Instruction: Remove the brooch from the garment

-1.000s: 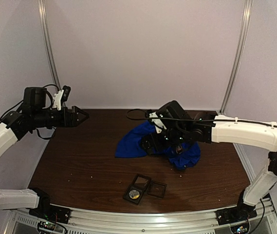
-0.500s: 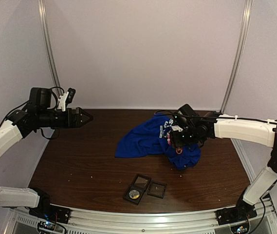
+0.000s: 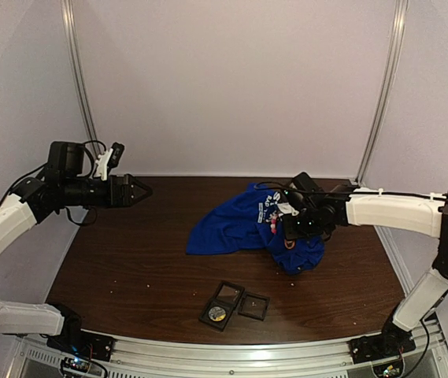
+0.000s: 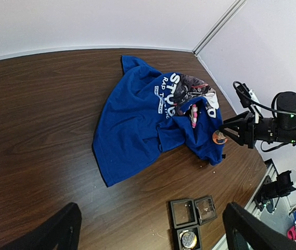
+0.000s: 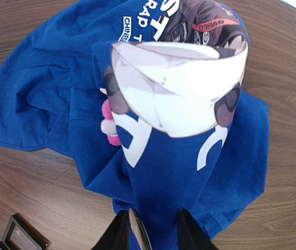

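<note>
Swinging off the shirt's middle to its 4 o'clock end, the right pincer (image 5: 152,214) has uncovered the lettering (image 4: 171,91) and drawn its jaws about halfway in. They are not clamped yet. From the right wrist, the brooch (image 5: 138,233) stands edge-on between the fingers (image 5: 117,232), close against the one at 9 o'clock, with a gap to the other. Its thin edge runs 11 to 5 there, so I judge the flat faces are turned toward the fingers.

From the left wrist the brooch shows as a small round orange disc with a darker centre, sitting on a blue fold at the pincer's tips. The shirt (image 3: 227,228) spreads away toward 9 o'clock on the table (image 3: 129,260), crumpled, with its dark print (image 5: 205,21) facing up. The left pincer (image 3: 133,191) hangs wide open, well apart at the shirt's 9 o'clock, so the right arm is much nearer.
</note>
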`<move>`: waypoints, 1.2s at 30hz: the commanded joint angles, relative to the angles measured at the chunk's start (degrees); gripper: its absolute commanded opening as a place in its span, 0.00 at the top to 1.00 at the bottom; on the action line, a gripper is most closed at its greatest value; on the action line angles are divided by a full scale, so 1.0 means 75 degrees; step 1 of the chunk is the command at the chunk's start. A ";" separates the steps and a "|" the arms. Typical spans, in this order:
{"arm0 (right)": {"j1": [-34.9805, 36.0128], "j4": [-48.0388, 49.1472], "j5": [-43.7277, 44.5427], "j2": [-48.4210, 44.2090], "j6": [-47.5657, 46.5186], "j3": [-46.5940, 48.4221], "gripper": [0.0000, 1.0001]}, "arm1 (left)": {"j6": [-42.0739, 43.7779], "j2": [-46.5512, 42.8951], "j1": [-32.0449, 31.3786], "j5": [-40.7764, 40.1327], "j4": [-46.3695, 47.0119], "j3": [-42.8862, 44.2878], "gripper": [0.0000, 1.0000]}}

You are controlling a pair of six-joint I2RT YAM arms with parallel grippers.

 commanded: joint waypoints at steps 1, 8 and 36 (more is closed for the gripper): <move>-0.0048 0.0085 -0.0296 0.0121 0.0222 -0.0305 0.75 | -0.0104 -0.0003 -0.0160 0.0063 0.0249 -0.0018 0.03; -0.0022 0.1084 -0.1842 0.0193 0.0455 -0.0223 1.00 | -0.0419 -0.0199 -0.0373 -0.0040 0.0437 -0.0168 0.03; 0.0411 0.2746 -0.1545 -0.0382 0.0977 -0.0101 0.33 | -0.3336 0.1542 -0.2520 -0.1428 0.4131 -0.1768 0.11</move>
